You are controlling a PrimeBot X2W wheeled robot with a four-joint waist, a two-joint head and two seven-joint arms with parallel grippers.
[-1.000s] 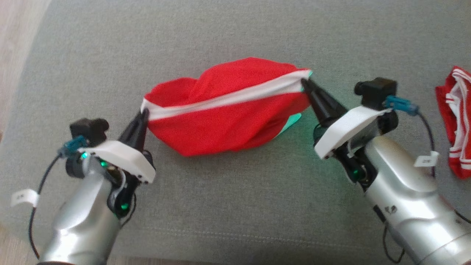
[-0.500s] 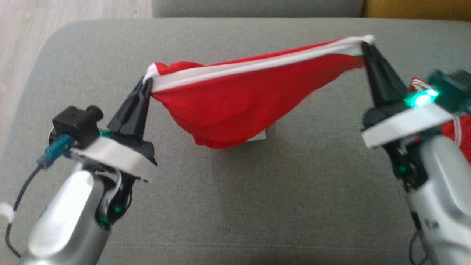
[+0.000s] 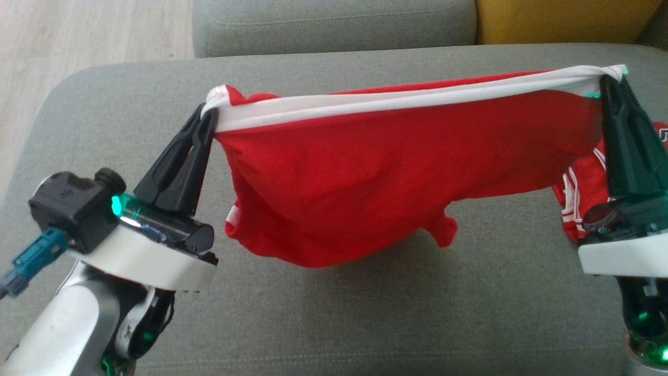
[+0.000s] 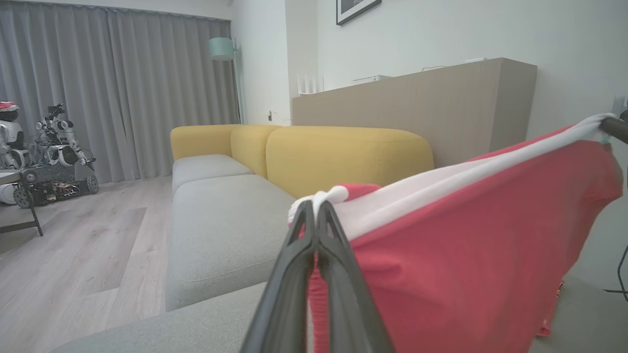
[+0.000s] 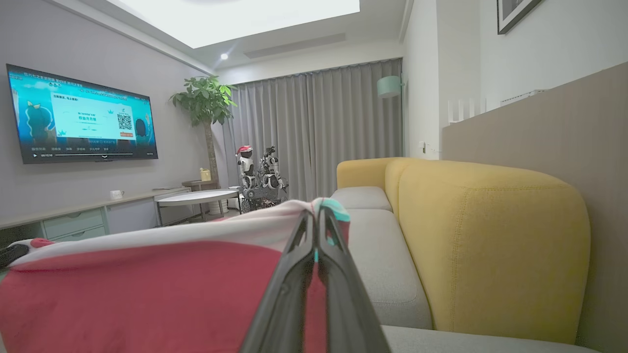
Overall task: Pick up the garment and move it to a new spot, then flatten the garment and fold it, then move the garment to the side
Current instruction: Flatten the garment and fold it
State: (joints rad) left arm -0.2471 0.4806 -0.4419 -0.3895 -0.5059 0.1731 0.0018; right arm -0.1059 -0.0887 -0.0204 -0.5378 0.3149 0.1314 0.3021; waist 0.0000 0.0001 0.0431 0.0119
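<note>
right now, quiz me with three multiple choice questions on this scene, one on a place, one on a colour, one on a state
1. Where is the red garment?
A. flat on the floor
B. strung between the left end effector and the right end effector
C. draped over a yellow backrest

2. What colour is the band along its top edge?
A. white
B. black
C. yellow

3. What state is the left end effector in?
A. open, apart from the cloth
B. shut on nothing
C. shut on the band

Answers:
1 B, each end effector grips one end and the cloth sags between them.
2 A, a white strip runs from grip to grip.
3 C, the left wrist view shows its fingers pressed together with the band pinched at their tips.
</note>
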